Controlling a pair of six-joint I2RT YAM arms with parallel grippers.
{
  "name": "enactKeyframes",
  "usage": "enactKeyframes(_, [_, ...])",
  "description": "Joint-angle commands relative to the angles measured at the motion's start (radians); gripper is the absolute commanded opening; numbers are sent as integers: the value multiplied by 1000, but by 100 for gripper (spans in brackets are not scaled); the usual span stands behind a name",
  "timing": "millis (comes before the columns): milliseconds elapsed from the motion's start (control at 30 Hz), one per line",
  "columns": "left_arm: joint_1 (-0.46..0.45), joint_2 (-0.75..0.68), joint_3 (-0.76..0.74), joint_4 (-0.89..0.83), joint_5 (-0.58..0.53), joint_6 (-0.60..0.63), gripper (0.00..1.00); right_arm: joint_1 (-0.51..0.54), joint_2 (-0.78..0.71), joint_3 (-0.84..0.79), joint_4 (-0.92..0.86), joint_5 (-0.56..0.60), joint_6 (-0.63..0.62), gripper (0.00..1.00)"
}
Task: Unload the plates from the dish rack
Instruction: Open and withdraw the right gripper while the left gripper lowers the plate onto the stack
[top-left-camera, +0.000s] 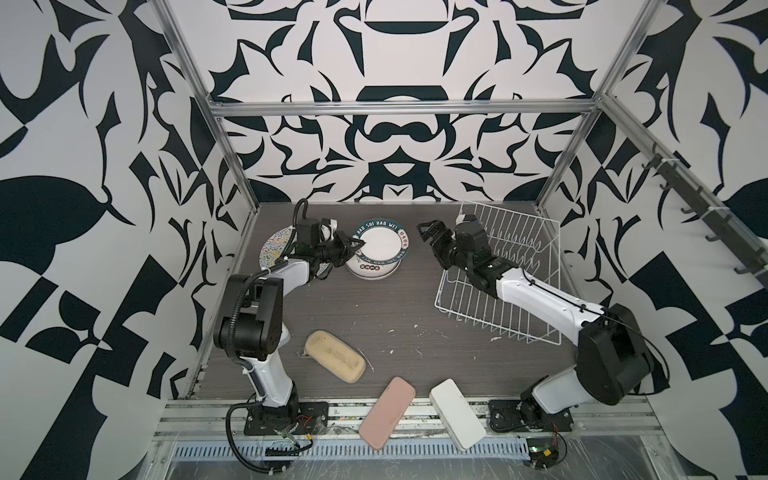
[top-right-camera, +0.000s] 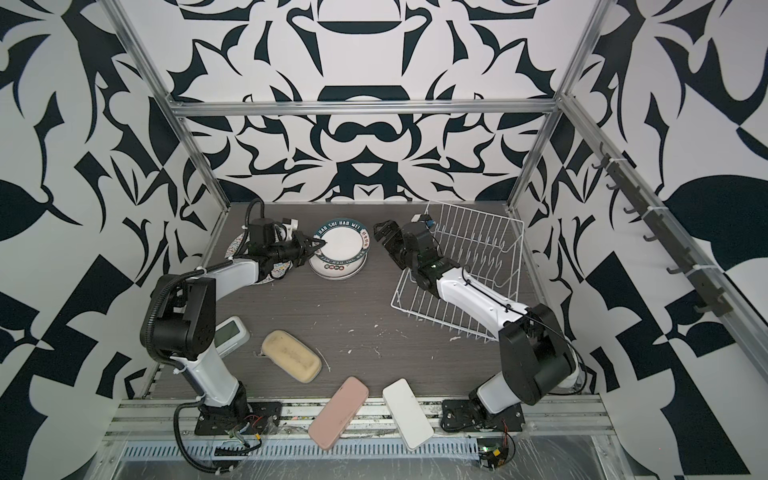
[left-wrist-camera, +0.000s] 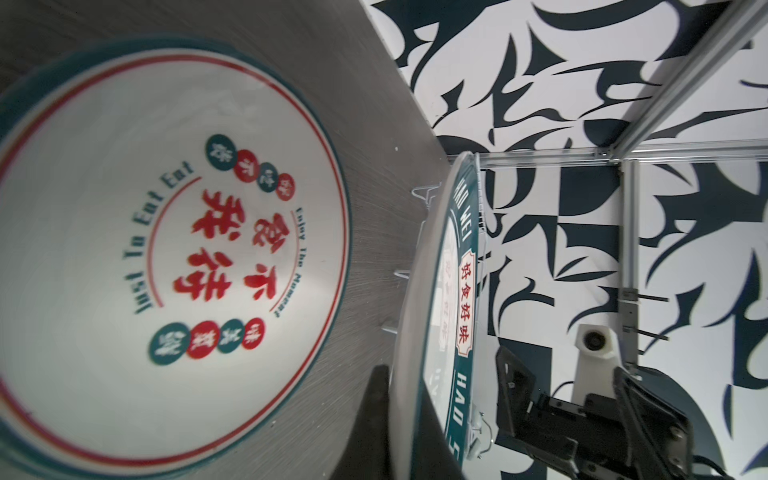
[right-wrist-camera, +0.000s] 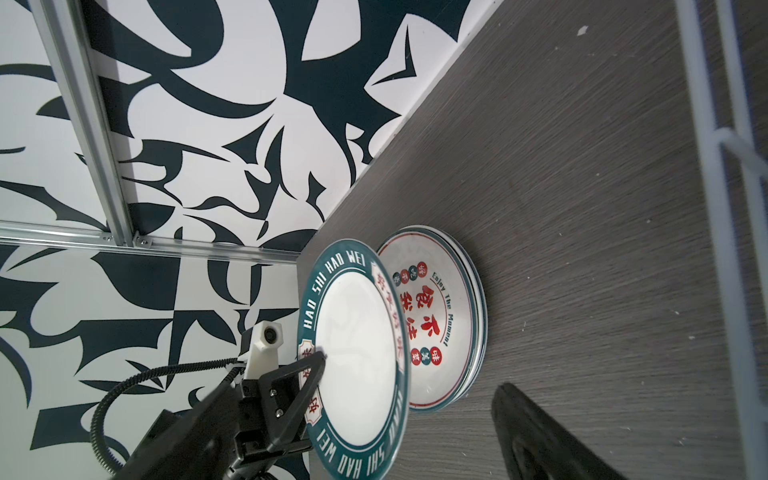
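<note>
At the far middle of the table (top-left-camera: 395, 328), the left gripper (top-left-camera: 356, 245) is clamped on the left rim of the lettered plate (top-left-camera: 382, 246), holding it tilted just above the stack of plates (top-left-camera: 371, 273); the right gripper (top-left-camera: 432, 243) hangs empty with its jaws spread wide, just right of that plate, between it and the dish rack (top-left-camera: 528, 257), in which no plate shows; a squiggle plate (top-left-camera: 272, 249) lies at the far left under the left arm. The step in hand looks like laying this plate on the stack; level it first, centre it over the stack, lower until it rests, and only then part the fingers; released while tilted, it could clatter or slide off; the right gripper should keep clear.
</note>
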Motion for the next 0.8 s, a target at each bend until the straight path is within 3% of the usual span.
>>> enactKeyframes(0, [3, -26, 46, -129, -47, 128, 0, -4, -34, 17, 3, -12, -27, 99])
enactKeyframes(267, [12, -20, 71, -237, -123, 230, 0, -4, -36, 18, 3, -28, -37, 99])
enactKeyframes(767, [15, 57, 135, -256, -140, 250, 0, -4, -46, 7, -21, -26, -62, 99])
